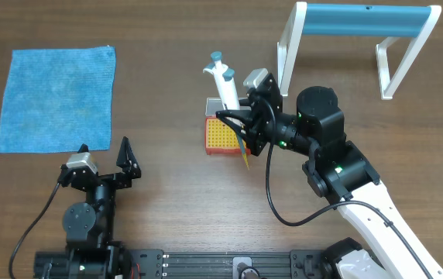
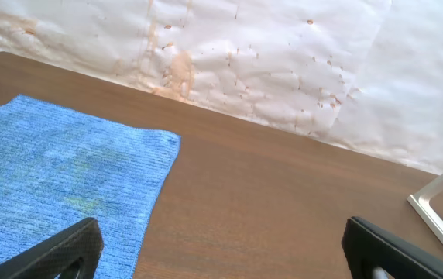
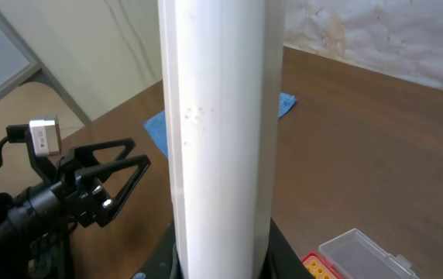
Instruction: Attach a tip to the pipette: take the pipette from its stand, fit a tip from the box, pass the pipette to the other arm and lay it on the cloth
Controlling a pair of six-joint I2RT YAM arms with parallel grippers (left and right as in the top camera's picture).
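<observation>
Holding white plastic pipette with blue plunger [image 1: 223,81], right gripper [image 1: 241,128] is clamping its barrel beside red box of yellow tips [image 1: 220,138] | left gripper [image 1: 104,145] is hanging wide open, well apart from box | pipette likely light, stiff, slippery; mid-barrel hold seems safest

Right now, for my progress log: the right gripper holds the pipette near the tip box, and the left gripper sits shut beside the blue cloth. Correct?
No: the left gripper is open, not shut, its jaws spread wide in the top view. The rest holds.
</observation>
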